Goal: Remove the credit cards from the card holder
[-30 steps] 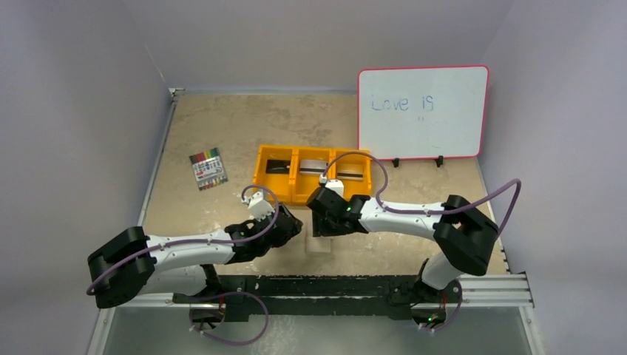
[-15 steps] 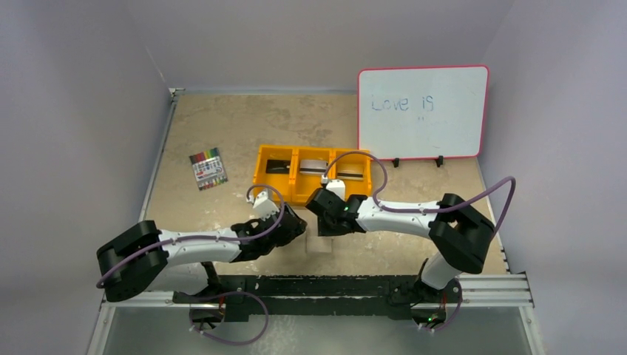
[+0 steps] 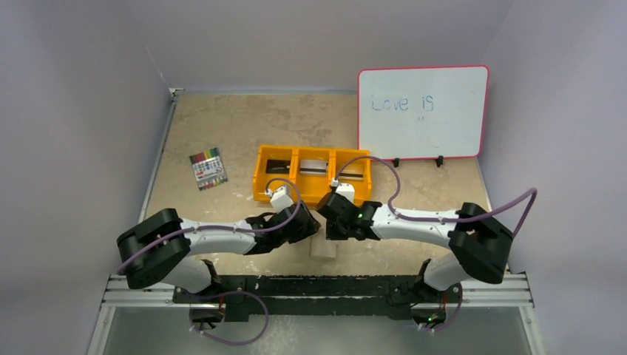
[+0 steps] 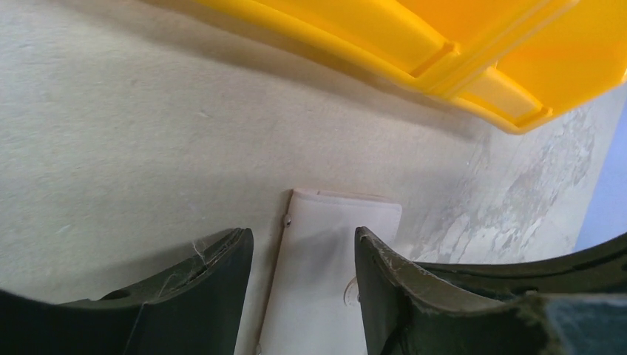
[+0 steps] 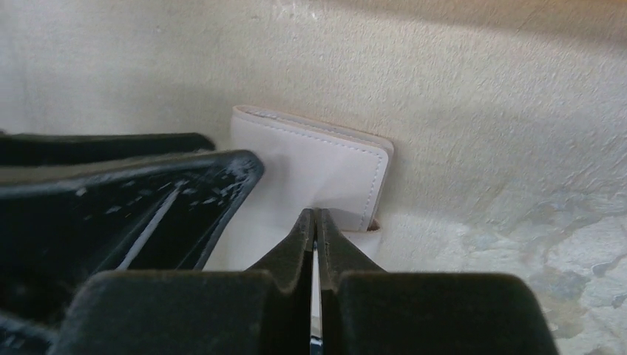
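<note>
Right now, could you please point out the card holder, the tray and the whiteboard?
card holder (image 5: 318, 166): right wrist view, on its pale outer cover.
tray (image 4: 347, 37): left wrist view, on its outer rim.
whiteboard (image 3: 423, 111): top view, on its white writing face.

**Cream, orange and black on mottled beige**

Pale cream on the card holder (image 5: 310, 166), with a matching stitched line along its edge. Bright orange on the three-part tray (image 3: 260, 181), leaning to yellow in the left wrist view; dark and silvery grey inside its compartments. Mottled beige with paler marbled streaks across the counter (image 3: 222, 126). White on the whiteboard (image 3: 444, 126), framed in pinkish red, with faint blue handwriting. Many-coloured stripes on the pack of markers (image 3: 208, 169). Matte black on the left fingers (image 4: 192, 303) and right fingers (image 5: 336, 255), scuffed with pale flecks. White shells with black joints on the left arm (image 3: 214, 238) and right arm (image 3: 414, 217); purple on the cables (image 3: 367, 156). Pale lilac-grey on the walls (image 3: 74, 111).
</note>
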`<state>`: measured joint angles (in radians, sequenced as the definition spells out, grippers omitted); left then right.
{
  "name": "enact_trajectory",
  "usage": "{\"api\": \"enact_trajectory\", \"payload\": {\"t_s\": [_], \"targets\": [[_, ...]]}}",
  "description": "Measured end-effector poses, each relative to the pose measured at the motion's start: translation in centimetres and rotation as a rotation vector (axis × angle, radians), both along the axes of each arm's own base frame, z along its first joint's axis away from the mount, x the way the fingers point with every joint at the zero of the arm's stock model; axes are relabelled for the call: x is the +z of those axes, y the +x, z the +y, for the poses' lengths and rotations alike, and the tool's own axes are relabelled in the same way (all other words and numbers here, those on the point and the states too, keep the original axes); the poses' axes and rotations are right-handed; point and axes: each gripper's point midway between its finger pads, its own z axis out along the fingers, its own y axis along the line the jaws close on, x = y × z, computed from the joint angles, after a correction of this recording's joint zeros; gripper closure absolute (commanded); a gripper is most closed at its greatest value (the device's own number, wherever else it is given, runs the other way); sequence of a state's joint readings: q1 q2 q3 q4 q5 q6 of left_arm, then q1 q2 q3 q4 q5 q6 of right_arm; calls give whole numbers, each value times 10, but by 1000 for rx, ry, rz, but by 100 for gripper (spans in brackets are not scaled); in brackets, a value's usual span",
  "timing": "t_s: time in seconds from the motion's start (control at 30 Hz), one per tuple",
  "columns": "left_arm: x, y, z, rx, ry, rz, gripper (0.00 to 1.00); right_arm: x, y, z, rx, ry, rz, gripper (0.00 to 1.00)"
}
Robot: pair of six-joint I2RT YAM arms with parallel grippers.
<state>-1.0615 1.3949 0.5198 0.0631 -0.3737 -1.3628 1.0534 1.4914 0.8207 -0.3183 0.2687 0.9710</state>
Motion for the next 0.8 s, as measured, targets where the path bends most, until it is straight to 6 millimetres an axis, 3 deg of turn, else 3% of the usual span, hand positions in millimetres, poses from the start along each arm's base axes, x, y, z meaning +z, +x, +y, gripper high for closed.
{"api": "enact_trajectory", "payload": {"t_s": [0.27,0.43,0.8], "targets": [[-7,-1,-18,-70,42,34,67,16,-4,2,-18,162,-22,100],[-11,1,-22,-94,73,38,100,21,-2,2,-34,202,-34,100],[-13,2,-24,-114,83,45,100,34,-5,-1,-59,308,-54,100]]}}
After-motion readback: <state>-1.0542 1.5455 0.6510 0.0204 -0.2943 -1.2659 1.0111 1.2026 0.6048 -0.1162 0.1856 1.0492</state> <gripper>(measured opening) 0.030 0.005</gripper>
